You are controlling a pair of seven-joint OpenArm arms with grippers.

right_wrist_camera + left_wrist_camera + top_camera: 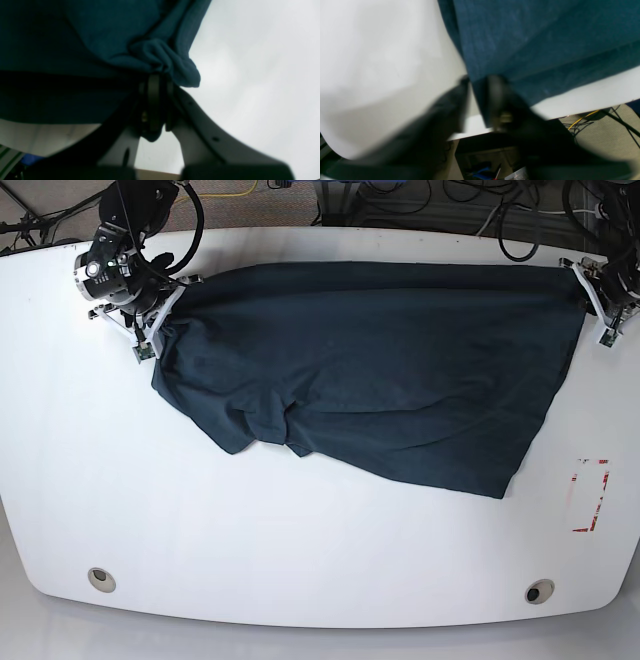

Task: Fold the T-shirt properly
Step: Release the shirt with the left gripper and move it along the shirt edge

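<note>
Right gripper (156,82) fingers pinch the T-shirt (370,370) on the table (300,550).

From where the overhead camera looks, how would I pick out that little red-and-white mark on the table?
Start with the big white table and the dark blue T-shirt spread across its far half. Follow the shirt's lower corner toward the right edge: the red marking lies flat just past it. It is the only red thing on the white surface, unlike the two round holes near the front edge.

The T-shirt (380,370) is soft matt woven-looking cloth, the table (300,550) smooth, seemingly faintly glossy white
</note>
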